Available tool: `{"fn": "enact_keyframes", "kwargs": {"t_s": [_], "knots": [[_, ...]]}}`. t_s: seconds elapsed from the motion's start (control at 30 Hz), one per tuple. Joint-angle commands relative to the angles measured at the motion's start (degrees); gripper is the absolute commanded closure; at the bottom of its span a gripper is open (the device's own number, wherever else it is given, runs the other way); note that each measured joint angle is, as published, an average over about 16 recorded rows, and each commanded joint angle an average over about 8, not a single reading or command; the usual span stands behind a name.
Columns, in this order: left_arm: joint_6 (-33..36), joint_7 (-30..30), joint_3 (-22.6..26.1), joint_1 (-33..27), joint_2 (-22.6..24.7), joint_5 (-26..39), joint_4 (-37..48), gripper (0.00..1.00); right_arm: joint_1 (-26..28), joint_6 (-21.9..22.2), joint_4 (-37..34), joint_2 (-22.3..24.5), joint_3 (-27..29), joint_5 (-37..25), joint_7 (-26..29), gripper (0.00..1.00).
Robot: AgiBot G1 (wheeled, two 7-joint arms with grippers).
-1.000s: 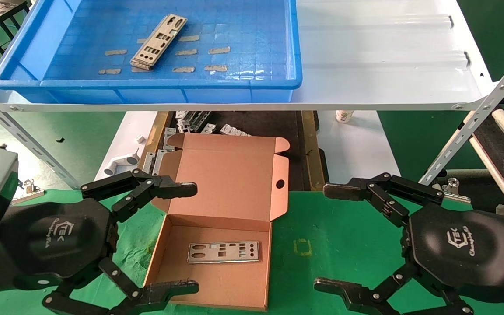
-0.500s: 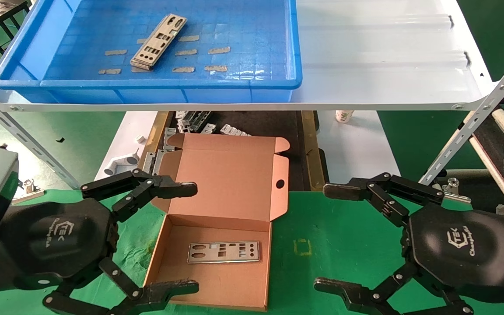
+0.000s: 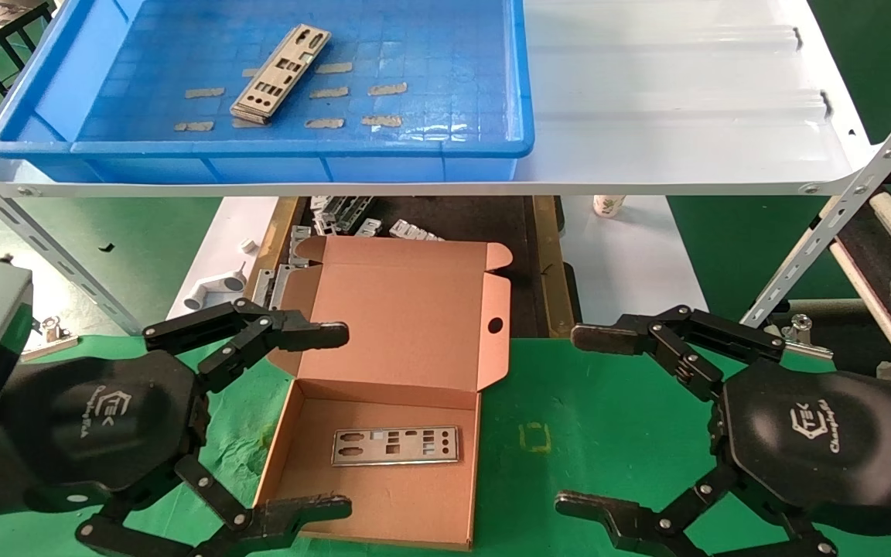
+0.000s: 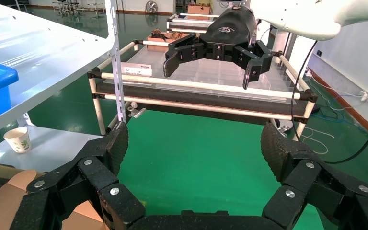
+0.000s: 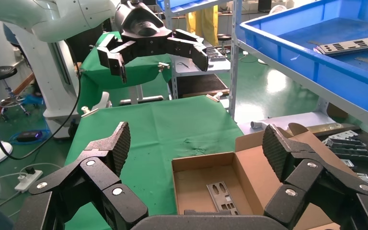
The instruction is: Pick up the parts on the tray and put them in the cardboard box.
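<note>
Green cloth [image 3: 616, 433] covers the table nearest the robot, and on it sits the cardboard box [image 3: 384, 495], lid swung back, with one silver part [image 3: 395, 445] lying flat on its floor. Above and beyond, on the white shelf [image 3: 685, 100], rests the blue tray [image 3: 59, 85], which holds a small stack of parts [image 3: 281, 74] lying at a slant among tan tape strips [image 3: 387, 88]. From the head camera, both grippers hover low at either side of the box: the left gripper [image 3: 333, 422] has its fingers spread wide so that they straddle the box's left wall, one tip over the lid edge and the other at the front corner, holding nothing; the right gripper [image 3: 588, 422] hangs over bare cloth, well apart from the box, its fingers likewise spread and empty. Below the shelf, that view takes in grey brackets [image 3: 337, 213] and a white pipe fitting [image 3: 213, 290]. The left wrist camera looks across the table to the right gripper [image 4: 211, 64] with its fingers apart, a paper cup [image 4: 18, 140] on a white surface, and only a corner of the box [image 4: 5, 196]; neither the tray's contents nor the box's floor appear there. The right wrist camera supplies these: the part in the box [image 5: 223, 196] seen between its own open fingers [image 5: 117, 143], the stack in the tray [image 5: 350, 45], and the left gripper [image 5: 155, 55] opposite, fingers apart.
</note>
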Motion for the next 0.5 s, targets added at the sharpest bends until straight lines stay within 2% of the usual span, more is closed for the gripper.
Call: {"fn": "enact_keyframes", "kwargs": {"t_s": [0.03, 0.5], "knots": [[0.0, 0.0, 0.0, 0.0, 0.0, 0.0, 0.0, 0.0, 0.0, 0.0, 0.0, 0.0, 0.0, 0.0, 0.0, 0.0], [0.0, 0.0, 0.0, 0.0, 0.0, 0.0, 0.0, 0.0, 0.0, 0.0, 0.0, 0.0, 0.0, 0.0, 0.0, 0.0]]}}
